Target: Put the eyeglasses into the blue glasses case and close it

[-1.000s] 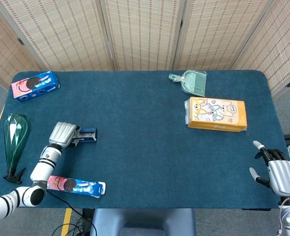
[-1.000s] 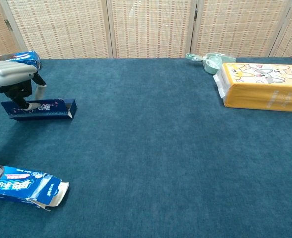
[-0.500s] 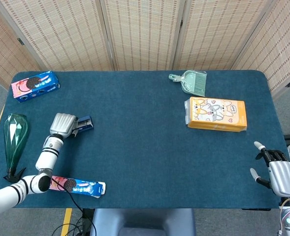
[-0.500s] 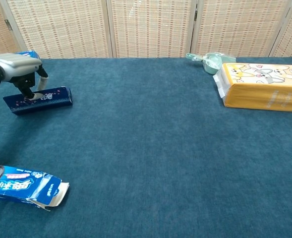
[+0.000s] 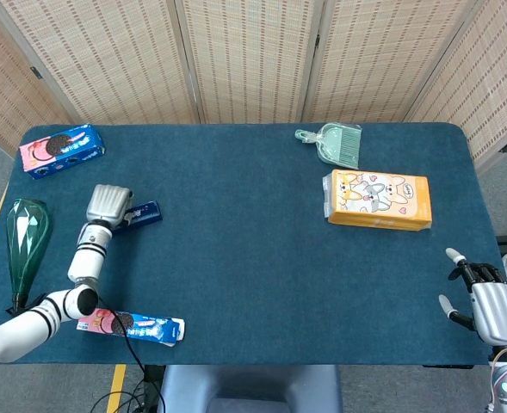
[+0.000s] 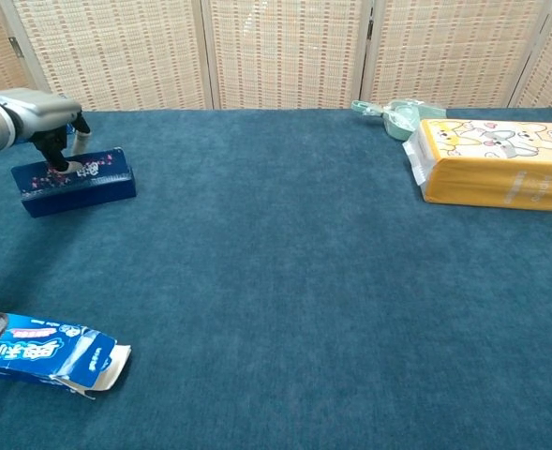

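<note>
The blue glasses case (image 5: 142,213) (image 6: 74,181) lies at the left side of the table with its lid down. My left hand (image 5: 108,206) (image 6: 39,113) reaches over its left end, and its fingertips (image 6: 60,165) press on the lid's top. No eyeglasses show in either view. My right hand (image 5: 493,307) hangs off the table's near right corner with its fingers apart and nothing in it; the chest view does not show it.
A cookie box (image 5: 62,149) sits at the far left corner. A green bottle (image 5: 26,242) lies by the left edge. A blue cookie pack (image 5: 132,327) (image 6: 46,352) lies near left. An orange tissue pack (image 5: 378,200) (image 6: 496,164) and a green dustpan (image 5: 335,144) (image 6: 393,114) stand at the right.
The case's lid was open a second ago and is now down. My left hand and the case have shifted toward the table's far left. The right hand has barely moved.
</note>
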`<state>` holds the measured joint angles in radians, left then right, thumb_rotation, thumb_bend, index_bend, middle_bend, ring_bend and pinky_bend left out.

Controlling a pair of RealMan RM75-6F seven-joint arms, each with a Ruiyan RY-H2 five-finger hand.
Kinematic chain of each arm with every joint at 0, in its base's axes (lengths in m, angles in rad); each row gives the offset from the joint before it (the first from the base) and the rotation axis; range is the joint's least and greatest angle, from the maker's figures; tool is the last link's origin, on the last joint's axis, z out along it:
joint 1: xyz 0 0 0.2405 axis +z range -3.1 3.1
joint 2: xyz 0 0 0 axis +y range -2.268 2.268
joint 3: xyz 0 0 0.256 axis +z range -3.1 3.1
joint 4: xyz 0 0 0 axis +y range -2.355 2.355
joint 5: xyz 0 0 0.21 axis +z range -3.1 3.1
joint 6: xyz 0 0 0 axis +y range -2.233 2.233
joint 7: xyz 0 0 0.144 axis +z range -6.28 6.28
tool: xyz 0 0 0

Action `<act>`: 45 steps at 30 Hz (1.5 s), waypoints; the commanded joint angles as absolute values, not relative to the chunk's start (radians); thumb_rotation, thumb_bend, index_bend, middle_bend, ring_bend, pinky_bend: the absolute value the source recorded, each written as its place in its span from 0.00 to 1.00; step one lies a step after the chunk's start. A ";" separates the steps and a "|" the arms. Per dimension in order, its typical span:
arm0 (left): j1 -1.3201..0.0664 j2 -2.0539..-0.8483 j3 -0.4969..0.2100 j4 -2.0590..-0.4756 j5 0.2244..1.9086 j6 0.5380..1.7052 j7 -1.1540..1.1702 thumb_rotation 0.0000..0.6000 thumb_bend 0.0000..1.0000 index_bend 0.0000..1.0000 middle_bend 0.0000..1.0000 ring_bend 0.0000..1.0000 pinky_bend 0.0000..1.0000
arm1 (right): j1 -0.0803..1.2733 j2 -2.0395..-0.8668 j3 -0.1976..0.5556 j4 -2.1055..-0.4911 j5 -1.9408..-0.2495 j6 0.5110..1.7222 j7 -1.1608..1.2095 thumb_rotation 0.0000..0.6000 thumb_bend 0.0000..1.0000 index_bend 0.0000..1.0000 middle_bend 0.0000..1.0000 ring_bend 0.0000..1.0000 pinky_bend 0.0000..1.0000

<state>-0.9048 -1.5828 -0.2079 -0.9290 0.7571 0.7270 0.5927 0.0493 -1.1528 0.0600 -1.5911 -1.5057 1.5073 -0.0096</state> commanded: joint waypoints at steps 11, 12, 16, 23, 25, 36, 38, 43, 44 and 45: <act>-0.965 -1.740 -0.197 -0.626 0.652 0.633 0.721 1.00 0.49 0.27 1.00 0.95 1.00 | 0.048 -1.149 0.060 -1.595 -1.504 1.506 -0.013 1.00 0.30 0.12 0.44 0.32 0.23; -0.967 -1.747 -0.201 -0.610 0.647 0.634 0.725 1.00 0.48 0.22 1.00 0.95 1.00 | 0.047 -1.148 0.060 -1.596 -1.503 1.507 -0.013 1.00 0.30 0.12 0.44 0.32 0.23; -0.969 -1.741 -0.237 -0.604 0.636 0.632 0.696 1.00 0.44 0.15 1.00 0.95 1.00 | 0.043 -1.145 0.061 -1.597 -1.500 1.512 -0.012 1.00 0.30 0.12 0.44 0.32 0.23; -0.935 -1.606 -0.277 -0.860 0.619 0.631 0.629 1.00 0.38 0.16 1.00 0.95 1.00 | 0.050 -1.150 0.063 -1.594 -1.505 1.505 -0.011 1.00 0.30 0.12 0.44 0.32 0.23; -0.926 -1.561 -0.263 -0.952 0.607 0.637 0.640 1.00 0.34 0.16 1.00 0.95 1.00 | 0.053 -1.152 0.063 -1.592 -1.506 1.502 -0.011 1.00 0.30 0.12 0.44 0.32 0.23; -0.945 -1.562 -0.191 -1.003 0.505 0.653 0.678 1.00 0.22 0.17 1.00 0.95 1.00 | 0.051 -1.148 0.063 -1.594 -1.505 1.506 -0.011 1.00 0.30 0.12 0.44 0.33 0.23; -0.951 -1.580 -0.186 -0.966 0.481 0.646 0.677 1.00 0.22 0.17 1.00 0.95 1.00 | 0.048 -1.147 0.063 -1.595 -1.504 1.508 -0.012 1.00 0.30 0.12 0.44 0.33 0.23; -0.961 -1.611 -0.178 -0.887 0.432 0.619 0.676 1.00 0.22 0.20 1.00 0.95 1.00 | 0.049 -1.148 0.064 -1.596 -1.500 1.506 -0.014 1.00 0.30 0.12 0.44 0.33 0.23; -0.962 -1.617 -0.179 -0.872 0.427 0.612 0.669 1.00 0.22 0.21 1.00 0.95 1.00 | 0.050 -1.148 0.065 -1.596 -1.500 1.504 -0.014 1.00 0.30 0.12 0.44 0.33 0.23; -0.962 -1.621 -0.179 -0.862 0.424 0.606 0.663 1.00 0.22 0.25 1.00 0.95 1.00 | 0.050 -1.149 0.065 -1.596 -1.500 1.504 -0.014 1.00 0.30 0.12 0.44 0.33 0.23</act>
